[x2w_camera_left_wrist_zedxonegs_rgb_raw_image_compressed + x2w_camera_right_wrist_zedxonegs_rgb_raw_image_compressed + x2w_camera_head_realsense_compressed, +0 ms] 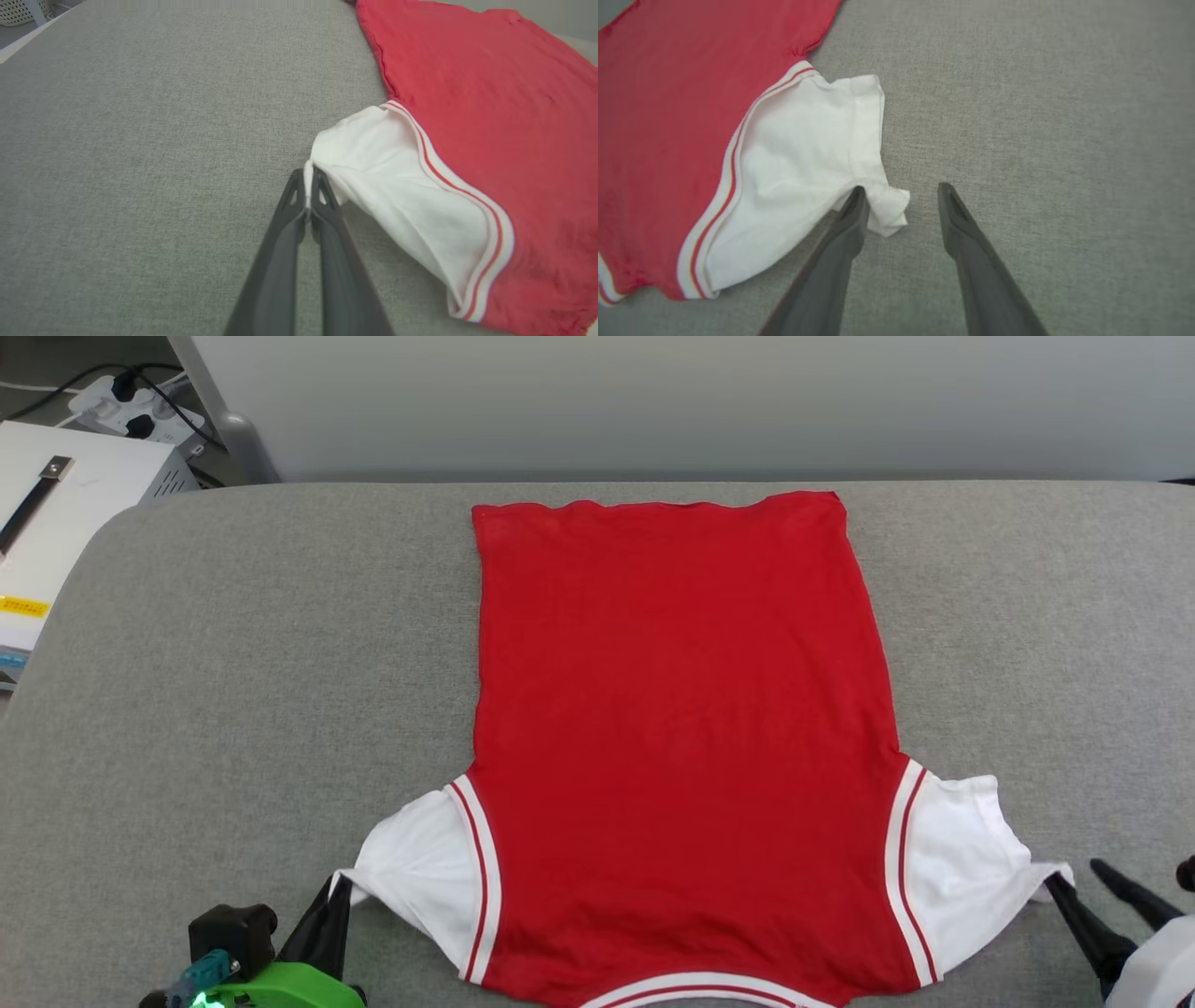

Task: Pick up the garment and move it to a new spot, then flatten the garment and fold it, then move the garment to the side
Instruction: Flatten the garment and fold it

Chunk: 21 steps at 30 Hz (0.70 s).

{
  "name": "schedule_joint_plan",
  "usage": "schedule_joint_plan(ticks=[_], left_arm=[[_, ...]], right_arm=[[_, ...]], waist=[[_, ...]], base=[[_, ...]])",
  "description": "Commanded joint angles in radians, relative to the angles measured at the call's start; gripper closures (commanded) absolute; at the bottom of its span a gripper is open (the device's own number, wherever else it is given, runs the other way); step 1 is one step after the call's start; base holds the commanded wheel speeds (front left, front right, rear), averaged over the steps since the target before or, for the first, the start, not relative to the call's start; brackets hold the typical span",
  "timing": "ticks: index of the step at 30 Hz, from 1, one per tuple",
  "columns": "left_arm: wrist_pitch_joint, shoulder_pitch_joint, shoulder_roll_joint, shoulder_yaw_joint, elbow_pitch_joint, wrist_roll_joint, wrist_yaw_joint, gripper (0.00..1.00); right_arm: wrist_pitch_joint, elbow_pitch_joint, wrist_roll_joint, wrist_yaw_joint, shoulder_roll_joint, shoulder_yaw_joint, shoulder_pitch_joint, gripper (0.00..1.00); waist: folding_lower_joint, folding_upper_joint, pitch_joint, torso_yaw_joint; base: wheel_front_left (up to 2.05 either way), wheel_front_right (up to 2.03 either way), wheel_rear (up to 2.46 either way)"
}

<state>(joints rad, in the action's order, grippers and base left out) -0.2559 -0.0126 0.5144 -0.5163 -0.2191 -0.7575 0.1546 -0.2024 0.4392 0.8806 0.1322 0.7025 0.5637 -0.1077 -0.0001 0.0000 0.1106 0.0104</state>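
- The garment (681, 737) is lying spread on the grey-covered table (233, 663), plain red side up, with the hem at the far edge and the striped collar nearest the robot.
- The left tool (306, 175) is pressing together on the tip of the left white sleeve (397, 186), drawing it outward into a taut point.
- The right tool (902, 189) is standing spread. The corner of the right sleeve (803, 154) is lying loose against one finger, not gripped.
- Judging by this, the flattening step is nearing its end, and the body is looking smooth with only slight ripples.
- The next move is probably calling for the left tool to keep its hold, and for the right tool to take a new hold before the fold. Both sleeves are looking bunched and may need laying flat first.
- A white box (56, 523) and a power strip (140, 406) are sitting off the table's far left corner, well apart from the cloth. Nothing is standing in the way of folding.
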Motion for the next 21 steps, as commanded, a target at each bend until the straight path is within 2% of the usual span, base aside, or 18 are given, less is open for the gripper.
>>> schedule_joint_plan(ticks=[1, 6, 10, 15, 18, 21], left_arm=[[-0.006, -0.004, -0.008, 0.009, 0.018, 0.026, 0.006, 1.00], [-0.006, -0.010, -0.026, 0.024, 0.099, 0.069, 0.020, 1.00], [-0.006, -0.033, -0.032, 0.019, 0.172, 0.112, 0.039, 1.00], [-0.006, -0.078, -0.047, 0.000, 0.247, 0.157, 0.056, 1.00], [-0.006, -0.103, -0.071, 0.000, 0.280, 0.164, 0.064, 1.00], [-0.006, -0.134, -0.097, -0.005, 0.298, 0.180, 0.056, 1.00]], right_arm=[[0.001, -0.022, -0.018, -0.002, 0.012, -0.035, -0.006, 0.00], [0.021, -0.135, -0.091, -0.002, 0.059, -0.186, -0.042, 0.00], [0.087, -0.241, -0.140, -0.002, 0.086, -0.331, -0.115, 0.00], [0.275, -0.345, -0.163, -0.002, 0.107, -0.434, -0.288, 0.00], [0.399, -0.356, -0.175, -0.002, 0.120, -0.438, -0.430, 0.00], [0.557, -0.312, -0.181, -0.002, 0.127, -0.404, -0.589, 0.00]], waist=[[0.0001, 0.0000, 0.001, 0.006], [0.0001, 0.0000, 0.023, 0.033], [0.0001, 0.0000, 0.068, 0.075], [0.0001, 0.0000, 0.163, 0.143], [0.0001, 0.0000, 0.228, 0.183], [0.0001, 0.0000, 0.290, 0.226]], base=[[0.00, 0.00, 0.00], [0.00, 0.00, 0.00], [0.00, 0.00, 0.00], [0.00, 0.00, 0.00], [0.00, 0.00, 0.00], [0.00, 0.00, 0.00]])
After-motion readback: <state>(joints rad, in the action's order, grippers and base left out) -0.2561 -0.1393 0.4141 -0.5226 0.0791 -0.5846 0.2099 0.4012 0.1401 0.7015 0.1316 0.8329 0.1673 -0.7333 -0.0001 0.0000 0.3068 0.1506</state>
